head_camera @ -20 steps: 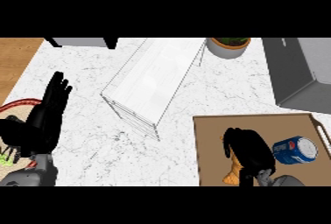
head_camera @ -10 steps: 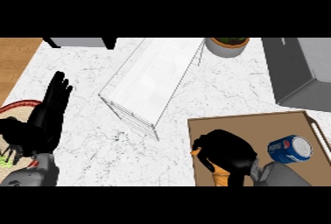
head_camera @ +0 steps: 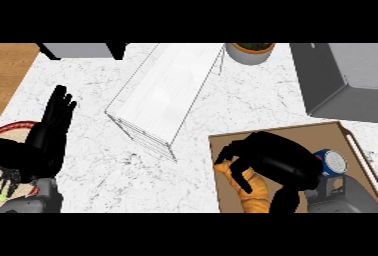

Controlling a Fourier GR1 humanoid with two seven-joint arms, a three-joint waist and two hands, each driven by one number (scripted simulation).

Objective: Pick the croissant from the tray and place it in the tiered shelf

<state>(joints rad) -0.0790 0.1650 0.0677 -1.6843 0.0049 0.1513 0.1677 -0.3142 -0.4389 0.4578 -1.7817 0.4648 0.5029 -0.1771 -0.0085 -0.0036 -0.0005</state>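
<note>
The golden-brown croissant lies on the left part of the brown tray at the lower right. My right hand sits over it with fingers curled down round its upper end, hiding part of it. The white tiered shelf stands slanted across the middle of the marble counter, up and to the left of the tray. My left hand rests open at the left edge, fingers straight and pointing up, holding nothing.
A blue can lies on the tray just right of my right hand. A potted plant stands at the back, a dark grey appliance at the back right. A red-rimmed plate peeks out behind my left hand.
The view has shifted, so the tray and shelf sit further left. My right hand has spread down and left over the croissant and curled round it. The left hand stays still.
</note>
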